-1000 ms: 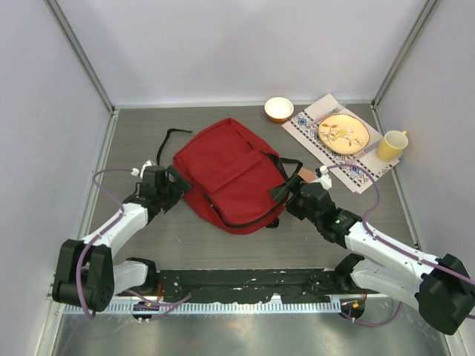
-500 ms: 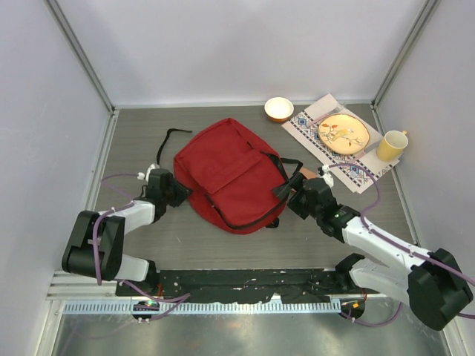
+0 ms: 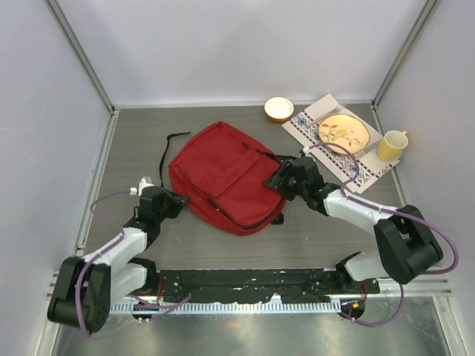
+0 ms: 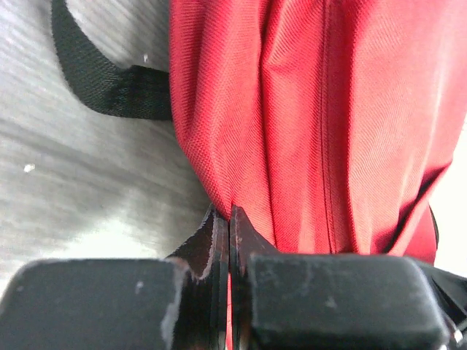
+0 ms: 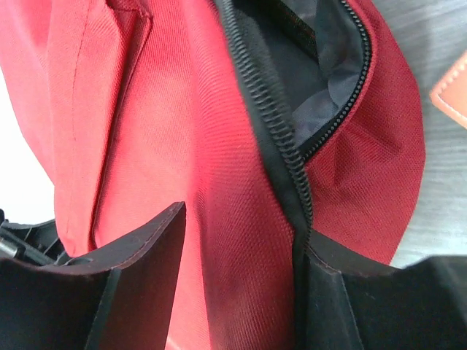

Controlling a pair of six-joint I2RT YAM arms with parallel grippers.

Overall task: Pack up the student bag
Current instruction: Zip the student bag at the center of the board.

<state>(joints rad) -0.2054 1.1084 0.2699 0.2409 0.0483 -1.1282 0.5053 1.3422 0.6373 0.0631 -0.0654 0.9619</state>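
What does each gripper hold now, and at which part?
The left gripper pinches the bag at its side edge. The right gripper straddles fabric beside the open zipper; whether it grips cannot be told.

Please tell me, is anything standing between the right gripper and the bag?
Nothing visible does. The right gripper is at the bag, its fingers apart on either side of the red fabric beside the open zipper. The left gripper is shut on the bag's edge.

You look down on a grey wood-grain worktop (image 3: pixel 133 141), boxed in by plain white walls (image 3: pixel 237 44) with metal posts (image 3: pixel 78 52) in the back corners, all evenly lit.
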